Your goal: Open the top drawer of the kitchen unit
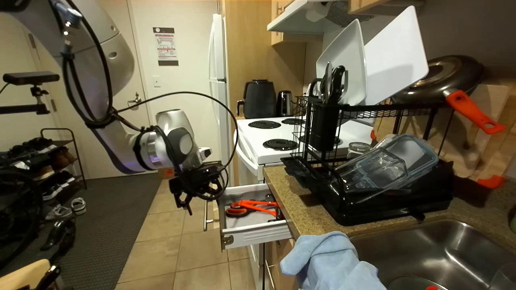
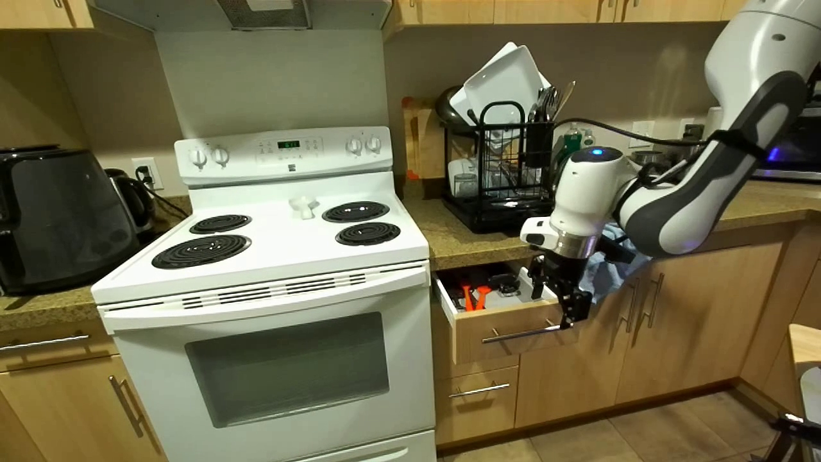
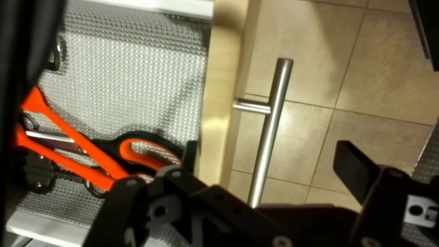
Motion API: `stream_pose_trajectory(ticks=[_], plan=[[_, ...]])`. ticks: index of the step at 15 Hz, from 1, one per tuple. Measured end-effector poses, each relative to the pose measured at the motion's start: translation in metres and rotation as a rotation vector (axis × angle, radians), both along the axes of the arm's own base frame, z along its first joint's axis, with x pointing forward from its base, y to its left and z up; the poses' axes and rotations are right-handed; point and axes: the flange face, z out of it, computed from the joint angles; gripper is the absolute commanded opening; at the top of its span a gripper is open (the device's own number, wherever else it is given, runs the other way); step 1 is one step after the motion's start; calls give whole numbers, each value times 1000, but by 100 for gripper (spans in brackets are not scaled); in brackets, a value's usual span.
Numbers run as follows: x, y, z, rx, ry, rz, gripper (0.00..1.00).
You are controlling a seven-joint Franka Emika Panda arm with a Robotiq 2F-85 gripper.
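Observation:
The top drawer (image 2: 478,340) of the tan wood kitchen unit (image 2: 680,321) stands pulled out. Its pale side wall (image 1: 258,237) shows in an exterior view. Red-orange utensils (image 3: 99,159) and dark ones lie inside on a mesh liner. A metal bar handle (image 3: 271,133) runs along the drawer front. My gripper (image 3: 267,154) is open over the drawer's front edge; it also shows in both exterior views (image 1: 203,197) (image 2: 553,308). One finger is on the drawer's inner side, the other beyond the handle. The front and handle lie between them, not gripped. The handle's near end is hidden by the gripper.
The white stove (image 2: 269,276) stands beside the drawer. A black dish rack (image 1: 322,161) with plates and glassware sits on the speckled countertop (image 1: 298,201). A blue cloth (image 1: 330,262) hangs at the counter edge by the sink (image 1: 439,245). A lower drawer (image 2: 474,404) is shut.

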Motion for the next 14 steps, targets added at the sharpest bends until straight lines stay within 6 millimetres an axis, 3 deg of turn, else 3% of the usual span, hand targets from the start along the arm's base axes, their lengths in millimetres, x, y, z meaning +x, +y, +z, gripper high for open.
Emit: stream_pose_trajectory(ticks=[3,9,14], plan=[[24,7,27,43,21,-81,100],[74,-3,71,69,4,-332,100],[98,-9,67,24,11,-588,100]])
